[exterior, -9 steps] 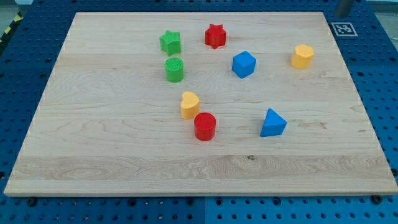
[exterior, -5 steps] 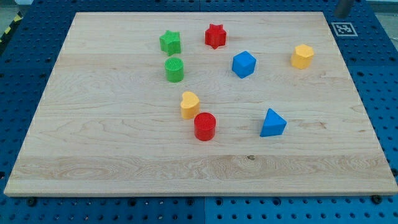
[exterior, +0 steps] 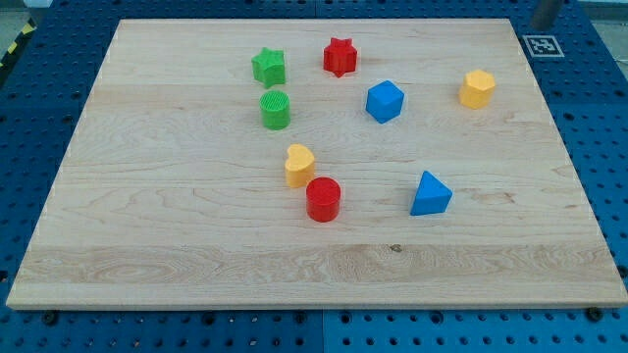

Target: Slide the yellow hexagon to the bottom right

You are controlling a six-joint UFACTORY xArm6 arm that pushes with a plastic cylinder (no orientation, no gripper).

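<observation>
While my tip stays partly seen (cropped top right) | yellow hexagon (exterior: 477, 88) untouched

far left: green star (exterior: 268, 67) just behind green cylinder (exterior: 276, 110); red star (exterior: 340, 57) to their right
far right: yellow hexagon (exterior: 477, 88), blue cube (exterior: 385, 101) to its left
middle: yellow heart (exterior: 299, 165) touching red cylinder (exterior: 323, 199), which lies nearer
near right: blue pyramid (exterior: 430, 194)
under all: board (exterior: 177, 216)
my tip: showing at the top right, off the board

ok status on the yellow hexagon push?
My tip: not on the board, only a grey bit at the view's top right corner. Yellow hexagon upper right, untouched. Path down the right side open; blue pyramid sits left of it.
</observation>
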